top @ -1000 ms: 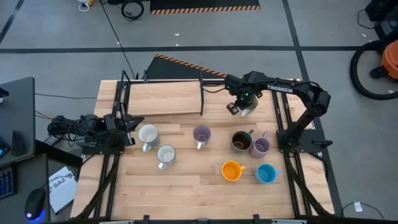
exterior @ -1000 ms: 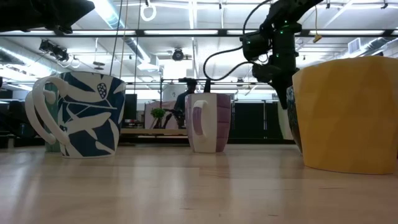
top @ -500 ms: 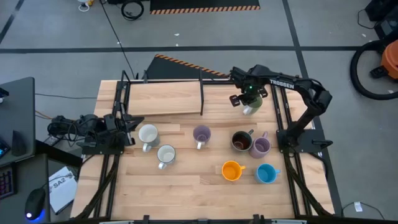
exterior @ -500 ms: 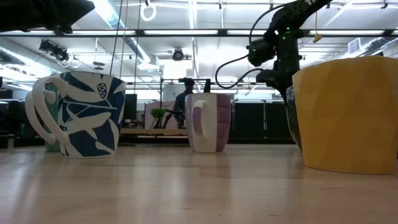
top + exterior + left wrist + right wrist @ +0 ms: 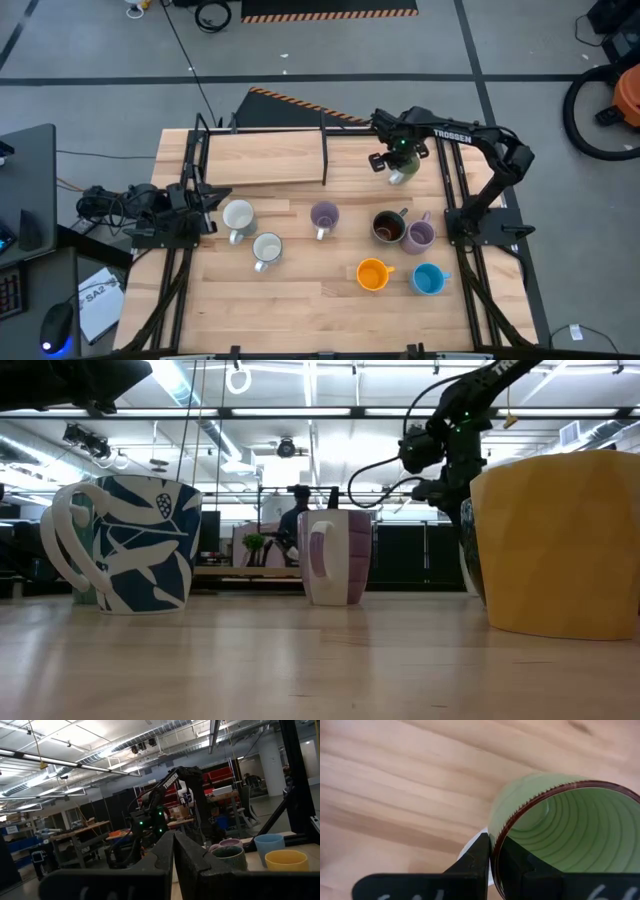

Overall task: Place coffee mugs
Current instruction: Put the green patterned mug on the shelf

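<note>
My right gripper (image 5: 399, 160) is over the tabletop, to the right of the raised wooden board (image 5: 265, 158) at the table's far side, shut on a green mug (image 5: 560, 825) with a dark rim. On the tabletop stand two white mugs (image 5: 238, 216) (image 5: 267, 248), two lilac mugs (image 5: 324, 216) (image 5: 420, 235), a dark brown mug (image 5: 388, 227), an orange mug (image 5: 372, 274) and a blue mug (image 5: 428, 279). My left gripper (image 5: 173, 845) waits shut at the table's left edge, holding nothing. In the low view the orange mug (image 5: 560, 545) hides the green one. My right gripper pinches the green mug's wall at the rim (image 5: 496, 840), one finger (image 5: 515, 862) inside the mug and the other finger (image 5: 477, 855) outside. The fingers come from above, pointing down. The mug hangs below them, mouth up, over the tabletop.
Dark metal posts (image 5: 325, 150) stand along the raised board, and frame rails (image 5: 455, 190) run down both table sides. The near edge of the tabletop (image 5: 300, 300) is bare wood. A person (image 5: 295, 520) stands far off in the room behind.
My right gripper has carried the green mug a little toward the table's right edge, over the tabletop beside the board, while its wrist rolled somewhat. It has stayed shut on the mug's rim. The mugs on the table have kept their places.
</note>
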Motion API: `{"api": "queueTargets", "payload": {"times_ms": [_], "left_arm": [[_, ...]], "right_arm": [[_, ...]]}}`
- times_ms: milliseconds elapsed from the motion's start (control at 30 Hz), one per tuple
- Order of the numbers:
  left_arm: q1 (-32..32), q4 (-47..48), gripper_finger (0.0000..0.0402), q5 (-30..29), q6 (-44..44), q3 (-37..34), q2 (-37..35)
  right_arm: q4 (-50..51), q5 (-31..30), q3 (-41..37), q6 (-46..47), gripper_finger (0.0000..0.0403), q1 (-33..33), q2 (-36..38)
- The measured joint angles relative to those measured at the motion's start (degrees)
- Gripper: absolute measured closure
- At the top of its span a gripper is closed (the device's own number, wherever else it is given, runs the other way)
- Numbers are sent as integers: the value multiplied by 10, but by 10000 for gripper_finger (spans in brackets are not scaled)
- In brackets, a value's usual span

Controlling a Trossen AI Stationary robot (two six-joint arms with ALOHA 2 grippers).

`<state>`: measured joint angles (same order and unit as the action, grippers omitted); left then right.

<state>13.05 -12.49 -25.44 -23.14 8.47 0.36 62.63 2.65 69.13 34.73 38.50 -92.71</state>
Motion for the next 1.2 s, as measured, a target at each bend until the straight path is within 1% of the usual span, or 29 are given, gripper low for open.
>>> {"api": "queueTargets", "payload": {"times_ms": [133,200,333,467,633,767,867,933,1000,1067,1200], "left_arm": [[0,0,381,0,0,0,0],[0,0,381,0,0,0,0],[0,0,381,0,0,0,0],[0,0,381,0,0,0,0],[0,0,381,0,0,0,0],[0,0,381,0,0,0,0],[0,3,381,0,0,0,0],[0,7,381,0,0,0,0],[0,7,381,0,0,0,0],[0,7,381,0,0,0,0],[0,7,381,0,0,0,0]], "right_arm": [[-11,3,-4,-10,367,0,0],[-14,17,-4,-14,363,3,0],[-20,23,-4,-15,341,3,0],[-42,45,-4,-19,304,3,0],[-46,51,1,-24,247,3,0],[-35,64,19,-25,209,3,0],[3,63,50,-46,192,3,0],[43,50,69,-76,187,3,0],[80,29,86,-127,186,3,0],[111,12,97,-198,186,2,0],[162,-24,104,-367,187,-9,1]]}}
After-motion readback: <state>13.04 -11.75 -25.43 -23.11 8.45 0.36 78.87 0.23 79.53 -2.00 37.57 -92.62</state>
